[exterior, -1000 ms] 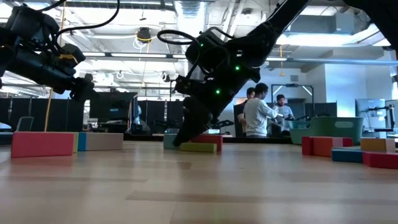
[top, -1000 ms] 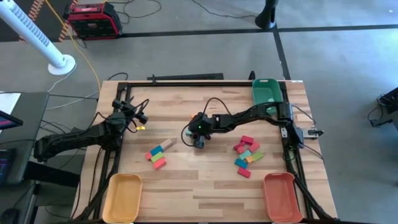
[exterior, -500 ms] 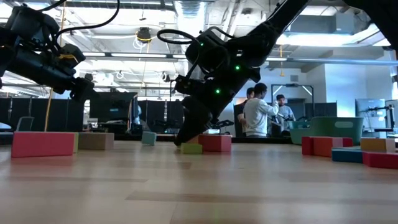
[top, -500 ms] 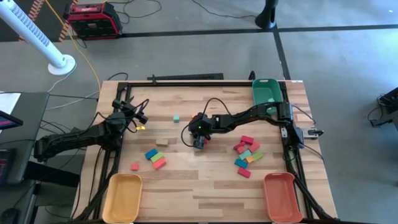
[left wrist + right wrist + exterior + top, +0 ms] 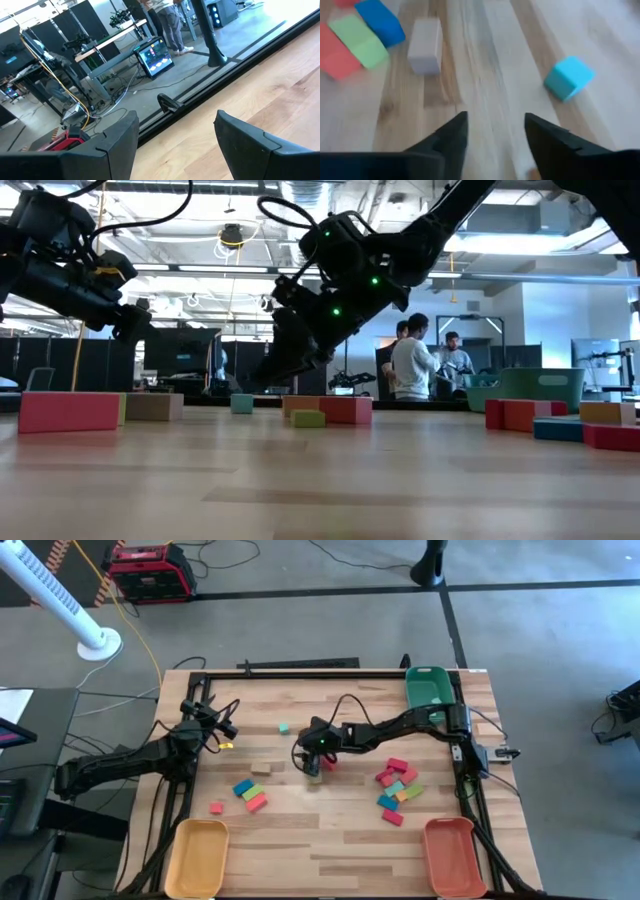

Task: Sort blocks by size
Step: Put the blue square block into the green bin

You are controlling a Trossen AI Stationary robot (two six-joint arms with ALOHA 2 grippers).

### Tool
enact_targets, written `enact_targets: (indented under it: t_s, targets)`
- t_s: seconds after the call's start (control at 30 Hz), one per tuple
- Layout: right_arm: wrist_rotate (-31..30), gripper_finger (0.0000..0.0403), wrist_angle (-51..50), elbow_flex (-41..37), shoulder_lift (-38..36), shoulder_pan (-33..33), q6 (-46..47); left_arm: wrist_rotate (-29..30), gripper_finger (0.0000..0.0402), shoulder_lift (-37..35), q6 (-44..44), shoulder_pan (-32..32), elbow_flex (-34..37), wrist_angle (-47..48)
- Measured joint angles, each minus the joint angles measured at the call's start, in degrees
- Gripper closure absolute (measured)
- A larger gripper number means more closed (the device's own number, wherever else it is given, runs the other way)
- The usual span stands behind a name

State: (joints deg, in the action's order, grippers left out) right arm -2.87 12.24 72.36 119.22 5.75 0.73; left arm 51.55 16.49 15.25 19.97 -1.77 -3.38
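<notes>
My right gripper (image 5: 308, 760) (image 5: 495, 131) hangs open just above the table's middle, pointing toward the left edge, nothing between its fingers. Beside it lie a small green block (image 5: 313, 778) (image 5: 308, 418) and a red block (image 5: 328, 762). Ahead of it are a teal cube (image 5: 568, 77) (image 5: 284, 727), a tan block (image 5: 425, 46) (image 5: 261, 768), and blue (image 5: 242, 786), green (image 5: 251, 793) and red (image 5: 257, 803) blocks. A small red block (image 5: 216, 808) lies apart. Several more blocks (image 5: 398, 785) cluster at the right. My left gripper (image 5: 225, 730) (image 5: 175, 135) waits open at the left edge.
A green tray (image 5: 425, 688) stands at the far right corner, a yellow tray (image 5: 198, 855) at the near left and an orange tray (image 5: 448, 852) at the near right. Black rails frame the table. People stand in the room beyond the far edge.
My right gripper has risen and tipped up off the small green block, which stays flat on the table. Before that, the teal cube moved from beside my right gripper toward the far edge, and the left group of blocks came apart: the small red block ended nearer the front, and the tan block shifted.
</notes>
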Motion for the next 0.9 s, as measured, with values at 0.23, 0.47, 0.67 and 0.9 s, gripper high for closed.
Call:
enact_targets:
  t_s: [0.23,0.47,0.67,0.9]
  targets:
    - [0.05,0.0127,6.86,0.02,0.00,2.60,0.74,0.00,0.0154,0.00,0.01,0.00,0.00,0.00]
    - [0.08,0.0126,10.92,0.34,0.00,4.00,1.22,0.00,0.0154,0.00,0.00,0.00,-0.01,0.00]
    - [0.98,0.0126,8.87,6.19,4.58,5.45,4.23,0.01,0.0154,0.00,0.00,0.00,0.00,0.01]
    - [-0.09,0.0126,1.79,16.30,10.40,6.03,4.88,0.02,0.0154,0.00,0.02,0.00,-0.01,0.00]
